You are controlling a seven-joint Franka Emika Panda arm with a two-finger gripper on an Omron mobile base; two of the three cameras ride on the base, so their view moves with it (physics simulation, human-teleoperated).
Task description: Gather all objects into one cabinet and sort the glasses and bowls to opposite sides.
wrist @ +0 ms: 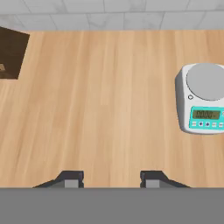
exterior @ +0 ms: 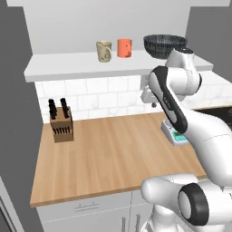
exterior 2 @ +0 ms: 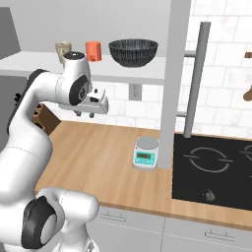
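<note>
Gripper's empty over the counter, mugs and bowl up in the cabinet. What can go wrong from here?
1. The beige mug and orange mug stand close together; reaching for one could knock the other.
2. The black bowl sits back from the cabinet's front edge and looks wide for the open gripper; a nudge could shift it.
3. The kitchen scale lies under the arm's path.

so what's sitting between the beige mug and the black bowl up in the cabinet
The orange mug stands between the beige mug and the black bowl, apart from both. This shows in both base views.
</note>
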